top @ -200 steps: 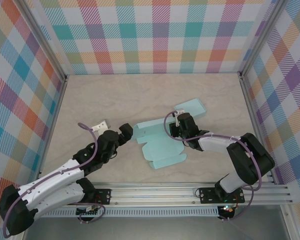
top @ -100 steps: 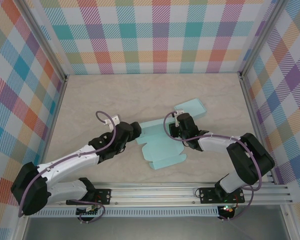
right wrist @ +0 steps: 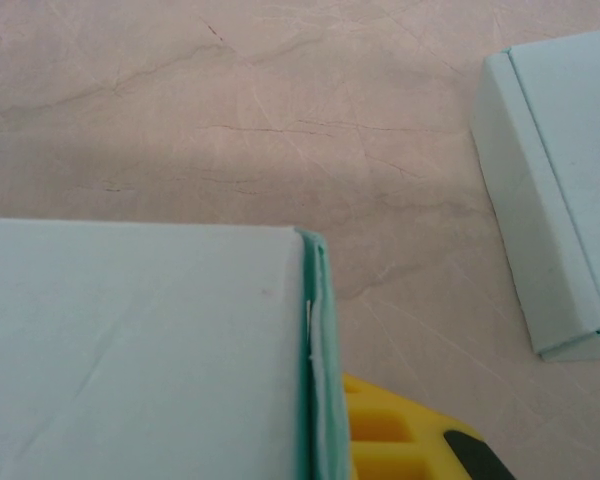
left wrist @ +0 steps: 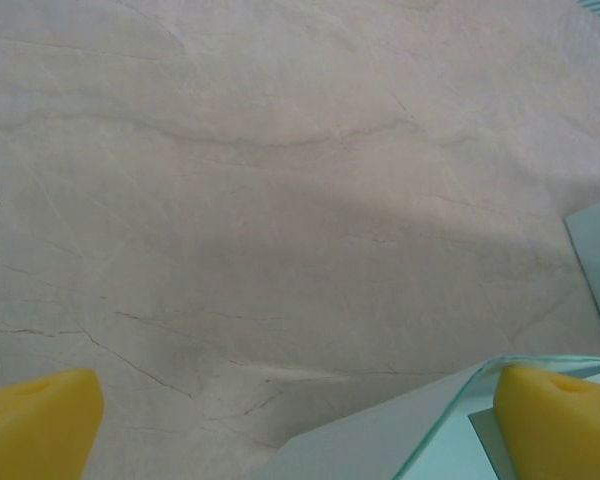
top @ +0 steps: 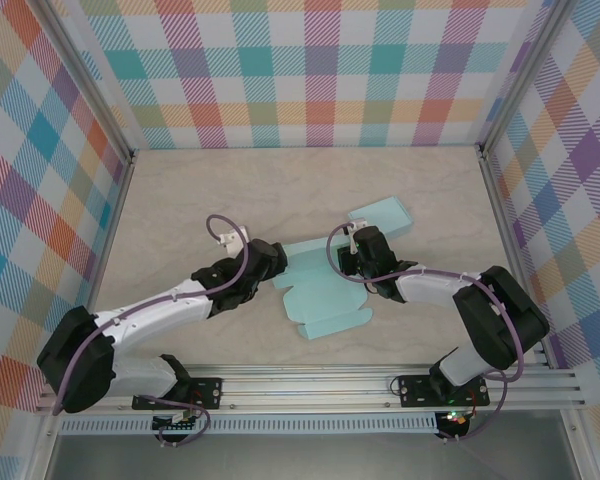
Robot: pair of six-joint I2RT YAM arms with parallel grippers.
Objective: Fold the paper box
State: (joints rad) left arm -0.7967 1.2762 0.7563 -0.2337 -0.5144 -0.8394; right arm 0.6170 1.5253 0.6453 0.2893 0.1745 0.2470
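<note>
As overhead shows, paper box (top: pixel 325 290): part-folded, flap at 1 o'clock;
left gripper (top: pixel 270 262): spread wide at its 9 o'clock edge;
right gripper (top: pixel 362 250): wrist view shows folded edge (right wrist: pixel 315 340) pinched.

Lit brightly and evenly from overhead in the top view; sharp, no glare, only faint soft shadows beside the paper box (top: pixel 322 296). Dimmer up close in both wrist views: broad grey shadow across the table (left wrist: pixel 280 230) mid-frame, blurred toward the lower edge.
</note>
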